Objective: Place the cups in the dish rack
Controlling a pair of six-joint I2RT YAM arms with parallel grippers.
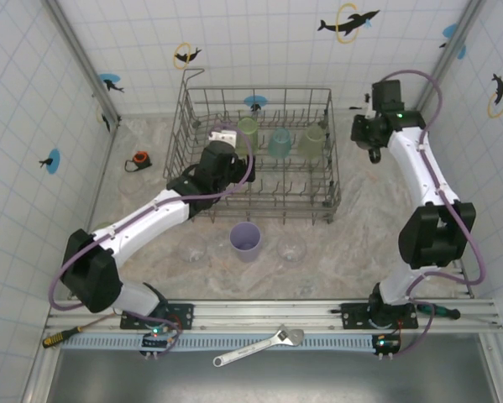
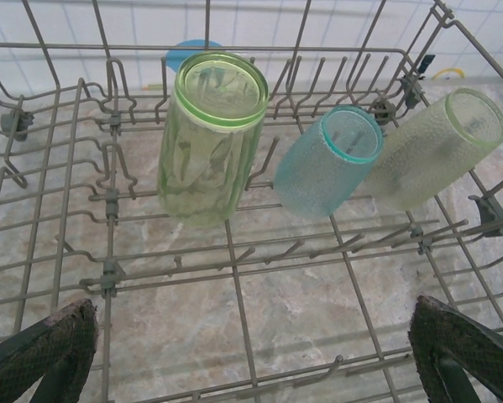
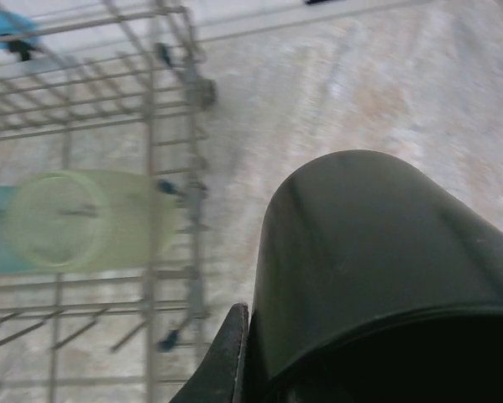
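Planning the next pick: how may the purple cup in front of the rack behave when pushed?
The purple cup looks like thin plastic, so it is probably light. Standing upright, it may tip if pushed high; being round, it could then roll.

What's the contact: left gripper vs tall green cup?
Apart. Left wrist view: left gripper open, rack wires lie between its fingers and the tall green cup.
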